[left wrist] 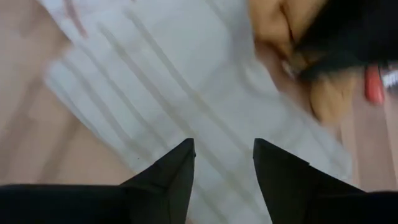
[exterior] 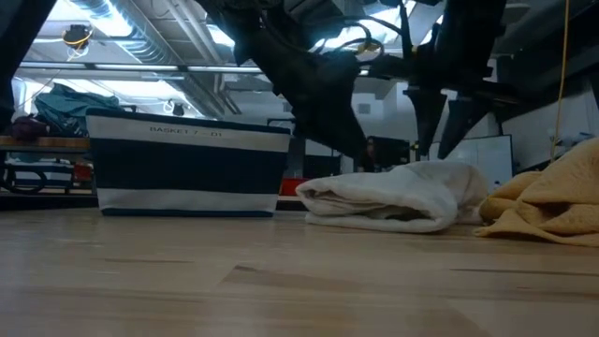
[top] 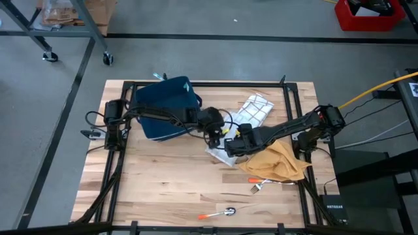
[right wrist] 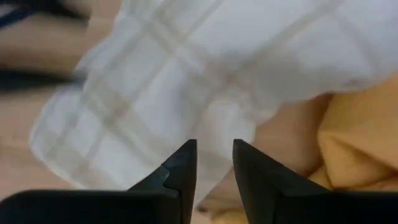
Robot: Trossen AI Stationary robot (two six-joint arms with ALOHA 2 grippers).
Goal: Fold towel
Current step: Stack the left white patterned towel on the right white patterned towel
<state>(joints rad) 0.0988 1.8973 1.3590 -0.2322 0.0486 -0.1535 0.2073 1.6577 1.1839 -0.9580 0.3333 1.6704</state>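
**Mia:** Where was the towel (exterior: 384, 197)?

**Ben:** In the middle of the table (top: 163, 183), right under both arms. The yellow cloth (top: 277, 160) lay just beside it, on the right arm's side.

**Mia:** What were the arms doing?

**Ben:** Both reached in over the towel. The left gripper (left wrist: 224, 144) hung above it with its two fingers partly open and nothing between them. The right gripper (right wrist: 214, 144) hung over the towel's edge, near the yellow cloth. Its fingers had only a small gap, and I saw nothing pinched in there either.

**Mia:** So which step was it?

**Ben:** I think a fold was made and the towel was down. It looked like the part where you check the fold or get ready for one more.

**Mia:** What did the next move need?

**Ben:** I guess each gripper had to go down to an edge and pinch only the towel, not the yellow cloth. Then both had to lift together, so the soft cloth did not slip open.

**Mia:** How did the towel look?

**Ben:** White with pale stripes. It was doubled over in a low, puffy bundle, not very flat, with one rounded end.

**Mia:** And farther back?

**Ben:** A second checked cloth (top: 255, 109) and the dark blue basket (top: 166, 104).
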